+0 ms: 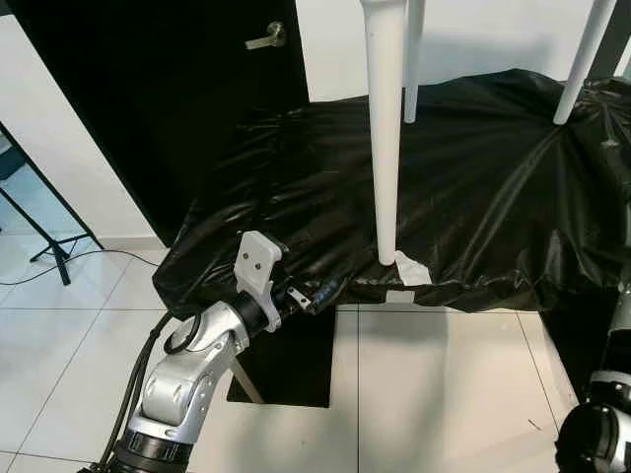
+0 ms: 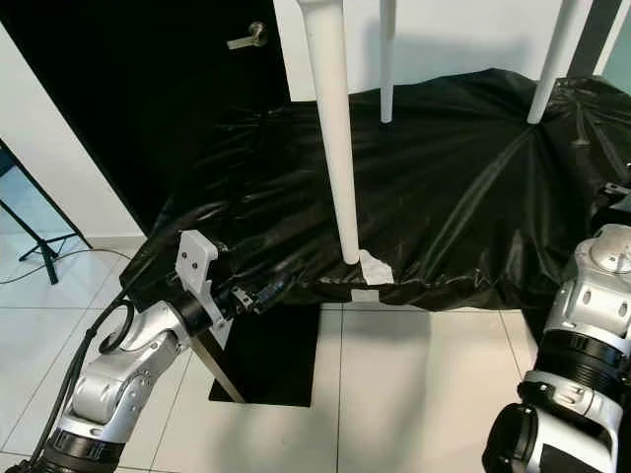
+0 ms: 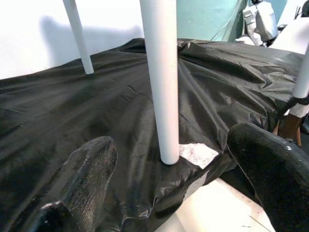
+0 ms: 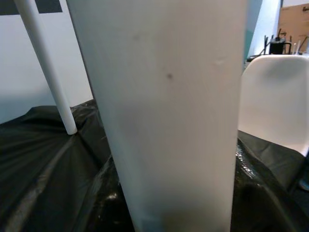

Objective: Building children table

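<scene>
Standing upright, a white table leg rises from black plastic sheeting, its top cut off; two more legs stand behind, near a dark door and tiled floor. Left wrist view: left gripper fingers spread wide, empty, facing that leg. Right wrist view: another leg looms close; right gripper's state cannot be told.

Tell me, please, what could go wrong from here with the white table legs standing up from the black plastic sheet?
The left gripper sits open at the edge of the crinkled black plastic sheet; its fingers could snag the sheet. Reaching on, it might knock the nearest tapered white table leg. The right wrist view is very close to another white leg, so a bump there seems possible.
</scene>
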Robot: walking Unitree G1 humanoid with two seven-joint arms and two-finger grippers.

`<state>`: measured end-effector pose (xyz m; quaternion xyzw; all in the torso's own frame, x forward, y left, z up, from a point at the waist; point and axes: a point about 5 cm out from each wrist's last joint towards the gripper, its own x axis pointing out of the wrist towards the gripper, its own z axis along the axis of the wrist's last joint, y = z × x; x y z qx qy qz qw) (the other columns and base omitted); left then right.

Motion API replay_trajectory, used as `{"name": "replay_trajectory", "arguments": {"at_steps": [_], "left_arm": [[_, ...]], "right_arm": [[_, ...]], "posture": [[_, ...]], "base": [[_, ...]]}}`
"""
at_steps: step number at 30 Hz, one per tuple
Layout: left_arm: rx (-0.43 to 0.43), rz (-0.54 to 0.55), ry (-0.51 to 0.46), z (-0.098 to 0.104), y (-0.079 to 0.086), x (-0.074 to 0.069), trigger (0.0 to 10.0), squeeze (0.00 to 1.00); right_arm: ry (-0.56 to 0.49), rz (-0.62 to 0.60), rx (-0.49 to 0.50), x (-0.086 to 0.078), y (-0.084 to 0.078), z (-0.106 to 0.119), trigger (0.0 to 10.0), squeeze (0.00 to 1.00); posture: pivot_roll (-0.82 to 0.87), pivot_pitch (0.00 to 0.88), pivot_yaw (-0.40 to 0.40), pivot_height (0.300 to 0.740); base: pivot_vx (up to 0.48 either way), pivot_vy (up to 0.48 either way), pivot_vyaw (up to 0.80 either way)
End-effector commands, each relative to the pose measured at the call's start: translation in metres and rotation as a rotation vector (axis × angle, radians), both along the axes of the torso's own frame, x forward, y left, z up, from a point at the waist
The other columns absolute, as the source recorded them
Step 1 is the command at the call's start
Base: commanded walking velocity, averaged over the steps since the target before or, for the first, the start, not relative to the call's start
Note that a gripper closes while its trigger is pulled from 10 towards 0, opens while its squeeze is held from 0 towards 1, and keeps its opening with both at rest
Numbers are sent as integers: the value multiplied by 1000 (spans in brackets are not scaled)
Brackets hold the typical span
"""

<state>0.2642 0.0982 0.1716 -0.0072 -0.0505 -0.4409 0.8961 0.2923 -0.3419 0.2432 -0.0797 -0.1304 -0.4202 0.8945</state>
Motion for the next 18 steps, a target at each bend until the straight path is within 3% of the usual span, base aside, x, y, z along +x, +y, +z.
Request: {"name": "replay_trajectory", "arguments": {"at_steps": [1, 5, 11, 16, 18], "left_arm": [[17, 51, 4, -1, 4, 0, 10000, 0], [8, 55, 11, -1, 3, 0, 10000, 0], [4, 76, 15, -1, 3, 0, 10000, 0], [16, 91, 22, -2, 6, 0, 10000, 0], [27, 102, 22, -3, 8, 0, 10000, 0]], "right_arm": [[-85, 40, -40, 4, 1, 21, 10000, 0], [-101, 45, -20, 6, -13, 30, 10000, 0], [-52, 107, -96, 15, -27, 45, 10000, 0], [5, 169, -128, 24, -35, 46, 10000, 0], [38, 190, -137, 26, -38, 36, 10000, 0]], "posture": [[6, 0, 68, 740], [7, 0, 69, 740], [6, 0, 71, 740], [18, 0, 68, 740], [31, 0, 66, 740]], "base": [[0, 0, 0], [0, 0, 0], [0, 0, 0], [0, 0, 0], [0, 0, 0]]}}
